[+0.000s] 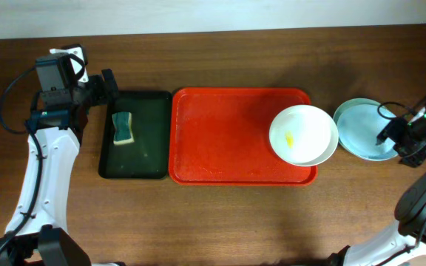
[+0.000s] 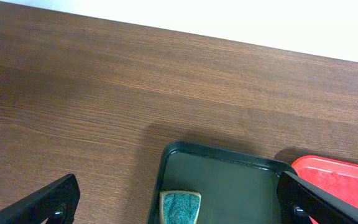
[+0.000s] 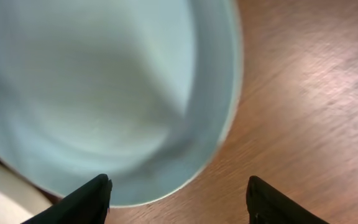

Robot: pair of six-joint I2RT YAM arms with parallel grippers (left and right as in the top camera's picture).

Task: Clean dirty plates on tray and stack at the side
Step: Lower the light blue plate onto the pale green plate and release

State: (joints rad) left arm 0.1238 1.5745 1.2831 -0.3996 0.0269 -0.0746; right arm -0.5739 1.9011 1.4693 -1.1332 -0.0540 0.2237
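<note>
A white plate (image 1: 302,134) with a yellow smear lies on the right end of the red tray (image 1: 228,140), overhanging its rim. A pale mint-blue plate (image 1: 361,127) lies on the table right of the tray; I cannot tell if another lies under it. It fills the upper left of the right wrist view (image 3: 104,93). My right gripper (image 1: 399,142) (image 3: 179,199) is open and empty at that plate's right edge. My left gripper (image 1: 103,87) (image 2: 179,208) is open and empty above the far left corner of the black tray (image 1: 150,148).
A teal-and-yellow sponge (image 1: 123,127) lies in the black tray's left part and shows in the left wrist view (image 2: 180,207). The black tray (image 2: 229,186) touches the red tray's left side. A white wall edge runs along the table's far side.
</note>
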